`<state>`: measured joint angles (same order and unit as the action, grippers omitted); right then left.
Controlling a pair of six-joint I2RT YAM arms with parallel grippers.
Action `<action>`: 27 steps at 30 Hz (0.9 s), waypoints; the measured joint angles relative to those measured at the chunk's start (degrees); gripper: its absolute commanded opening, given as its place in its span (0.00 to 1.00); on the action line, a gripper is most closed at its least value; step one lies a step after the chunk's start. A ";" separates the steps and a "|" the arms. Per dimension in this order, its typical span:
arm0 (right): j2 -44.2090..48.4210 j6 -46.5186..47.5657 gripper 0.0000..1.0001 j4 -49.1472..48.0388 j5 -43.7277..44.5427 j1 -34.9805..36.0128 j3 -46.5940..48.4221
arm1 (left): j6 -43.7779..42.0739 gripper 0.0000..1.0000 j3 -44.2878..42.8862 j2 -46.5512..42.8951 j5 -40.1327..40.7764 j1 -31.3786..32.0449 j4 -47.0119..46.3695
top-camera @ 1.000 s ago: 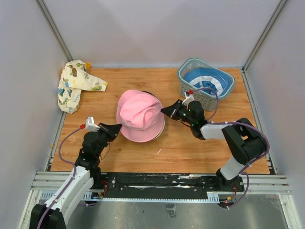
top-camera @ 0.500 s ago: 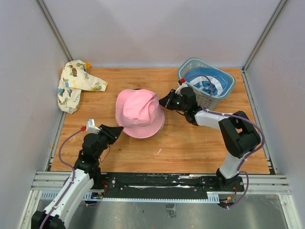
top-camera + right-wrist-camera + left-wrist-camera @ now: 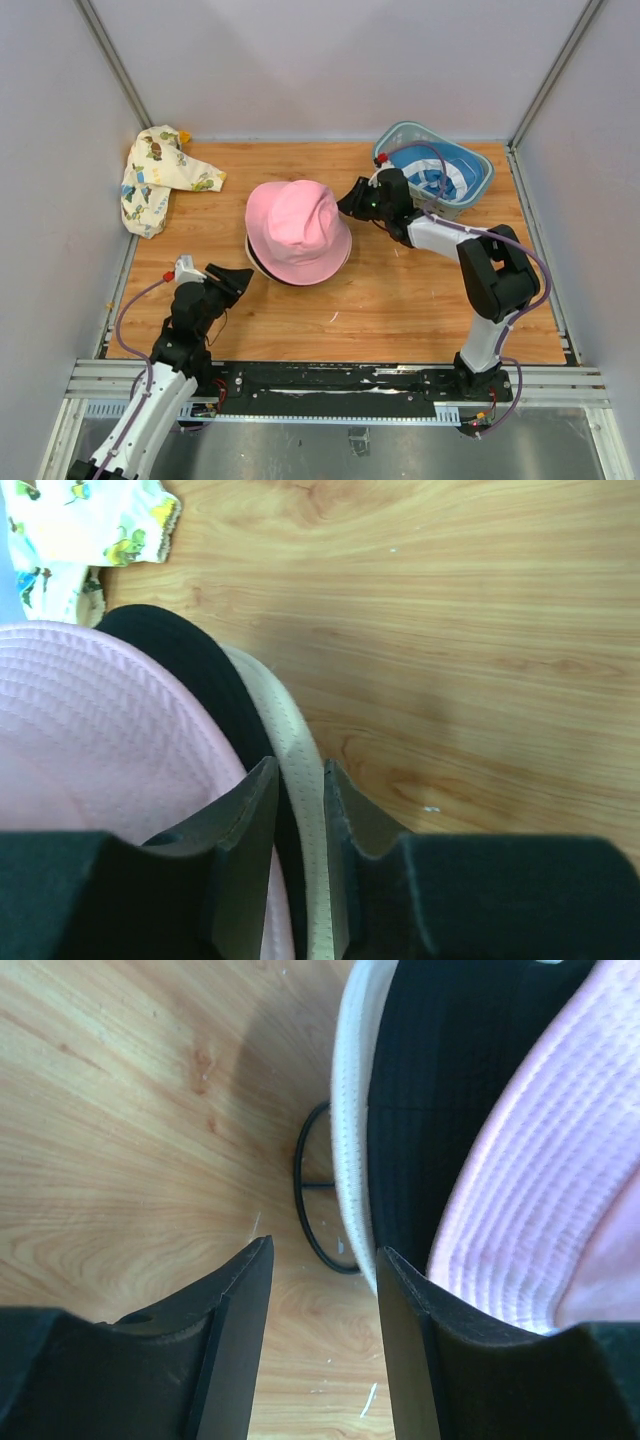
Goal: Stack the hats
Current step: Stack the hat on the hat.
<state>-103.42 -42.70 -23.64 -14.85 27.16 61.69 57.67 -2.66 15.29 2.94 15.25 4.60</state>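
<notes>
Worryingly, my left end effector [image 3: 325,1250] gapes empty beside the pink-topped hats [image 3: 298,228] stacked in the middle of the desk [image 3: 400,300], while my right end effector [image 3: 300,768], barely parted astride the cream brim [image 3: 287,718], could snag it when pulling away.

The pink fabric bucket hat [image 3: 297,230] covers most of the black fabric hat [image 3: 420,1110] and the cream fabric hat [image 3: 290,740] beneath it, so only their brim edges show. The left wrist view cuts the pink hat off at its right edge. Whether the right gripper [image 3: 297,770] pinches the cream brim is unclear.
</notes>
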 measured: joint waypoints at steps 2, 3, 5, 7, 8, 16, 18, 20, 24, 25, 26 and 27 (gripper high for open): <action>0.00 0.72 0.32 1.33 0.33 -0.48 0.00 | -0.46 0.51 -1.64 0.24 0.90 0.00 1.29; 0.00 1.01 0.34 1.81 0.46 -0.72 0.00 | -0.68 0.51 -2.47 0.50 1.22 0.00 1.53; 0.02 1.36 0.35 2.16 0.68 -1.25 -0.02 | -1.03 0.51 -4.48 1.22 1.77 0.00 1.55; 0.20 1.57 0.37 2.16 0.94 -1.36 -0.13 | -1.31 0.52 -6.19 1.84 2.25 0.00 1.42; 0.44 1.66 0.38 2.16 0.96 -1.60 -0.28 | -1.53 0.53 -6.82 2.10 2.43 0.00 1.29; 8.11 1.77 0.47 1.57 1.33 -2.27 -5.90 | -5.01 0.68 -13.44 6.47 5.01 0.00 0.00; 10.91 1.62 0.48 0.68 1.40 -2.56 -8.22 | -6.03 0.69 -15.39 8.83 5.55 0.00 -1.05; 13.79 1.11 0.50 -0.26 1.46 -2.84 -10.86 | -6.91 0.72 -17.27 11.82 6.01 0.00 -2.19; 18.14 0.15 0.52 -2.51 1.51 -3.28 -15.91 | -8.44 0.76 -19.71 16.41 6.23 0.00 -4.63; 18.99 -0.13 0.52 -3.08 1.40 -3.37 -17.14 | -8.81 0.76 -20.33 17.42 6.23 0.00 -5.09; 19.93 -0.39 0.52 -3.76 1.27 -3.50 -18.47 | -9.22 0.76 -21.03 18.47 6.21 0.00 -5.77; 20.79 -0.57 0.52 -4.35 0.94 -3.63 -19.71 | -9.60 0.76 -21.68 19.45 6.10 -0.02 -6.38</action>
<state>-82.63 -43.27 -27.99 -13.91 23.53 41.98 48.07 -24.34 34.74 9.04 15.22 -1.78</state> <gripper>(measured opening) 0.520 0.754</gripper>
